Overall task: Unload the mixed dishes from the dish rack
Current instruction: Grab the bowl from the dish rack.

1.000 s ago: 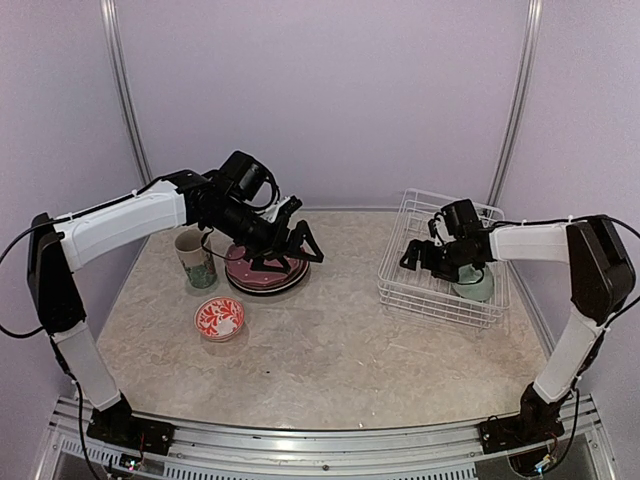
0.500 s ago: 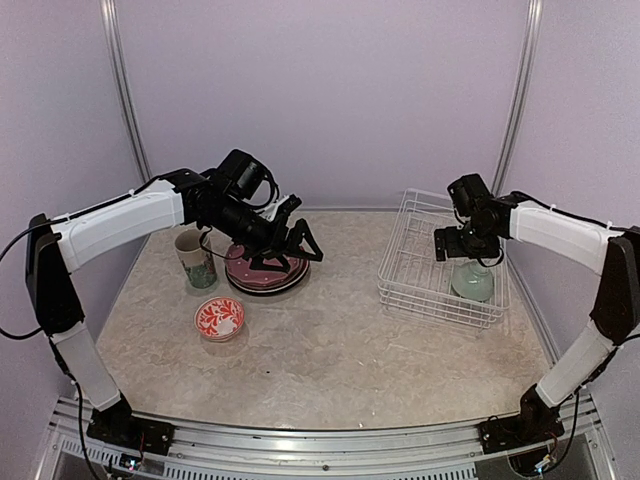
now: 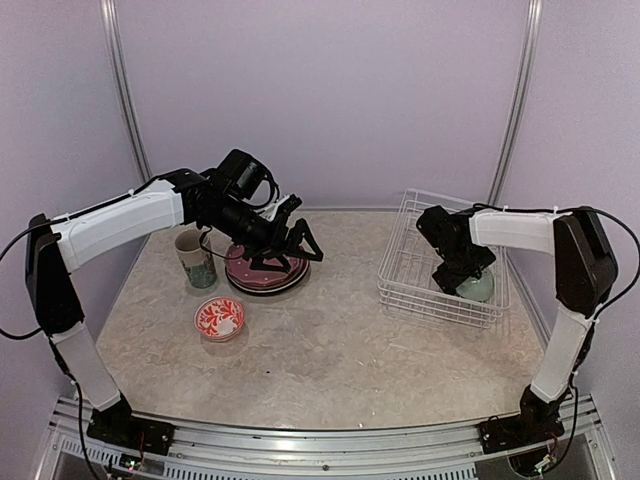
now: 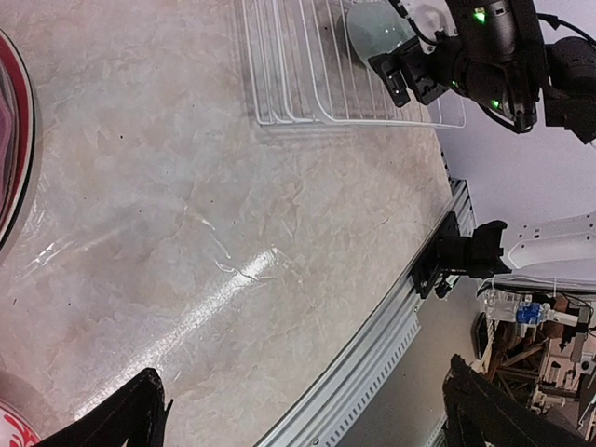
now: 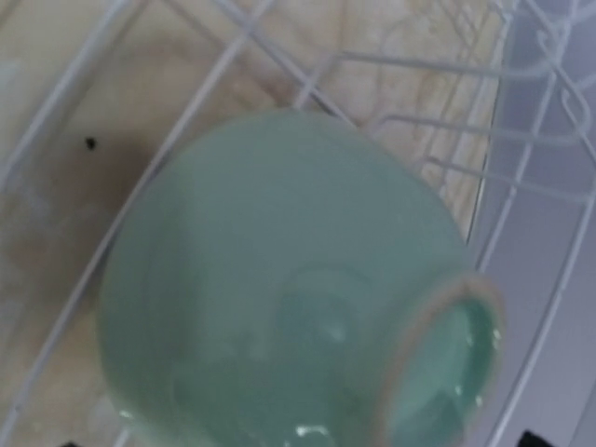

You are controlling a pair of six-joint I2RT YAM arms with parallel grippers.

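Right gripper (image 3: 455, 280) was at the mint green bowl (image 5: 279, 289) inside the dish rack (image 3: 415, 288).
It was wide open; left gripper (image 3: 290, 255) gaped wide, well left of the rack.

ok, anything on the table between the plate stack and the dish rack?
No, just bare tabletop between plate stack and dish rack, seen in the top external and left wrist views.

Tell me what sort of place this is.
A robot test cell, probably a lab: plain lilac wall panels, an aluminium mounting rail along the near edge, a dish rack on a marble-look tabletop.
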